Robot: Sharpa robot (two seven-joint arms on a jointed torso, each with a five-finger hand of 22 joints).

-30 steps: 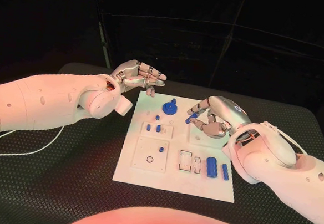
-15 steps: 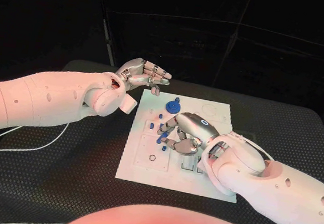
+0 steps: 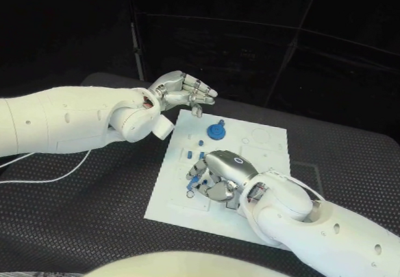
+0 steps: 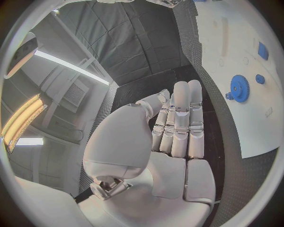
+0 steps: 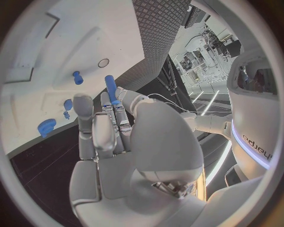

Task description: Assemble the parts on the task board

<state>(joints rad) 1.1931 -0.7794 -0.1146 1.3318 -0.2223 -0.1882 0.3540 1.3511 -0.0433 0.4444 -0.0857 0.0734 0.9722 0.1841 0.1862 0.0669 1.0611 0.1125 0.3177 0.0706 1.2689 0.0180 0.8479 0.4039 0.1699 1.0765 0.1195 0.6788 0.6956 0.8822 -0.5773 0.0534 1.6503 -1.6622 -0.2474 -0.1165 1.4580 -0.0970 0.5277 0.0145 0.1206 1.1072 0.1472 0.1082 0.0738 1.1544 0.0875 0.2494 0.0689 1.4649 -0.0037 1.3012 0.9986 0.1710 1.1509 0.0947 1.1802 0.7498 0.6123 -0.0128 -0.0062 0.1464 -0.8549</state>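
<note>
While a slim blue cylindrical peg (image 5: 110, 88) is pinched in the silver right hand (image 3: 217, 176) above the white task board (image 3: 268, 138), assembly is judged early (a blue toothed gear (image 3: 215, 131) stands seated); the empty left hand (image 3: 184, 92), fingers curled in, is kept off the board's far corner, leaving room

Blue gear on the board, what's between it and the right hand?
In the head view, small blue parts lie on the white task board between the blue gear and the right hand.
</note>
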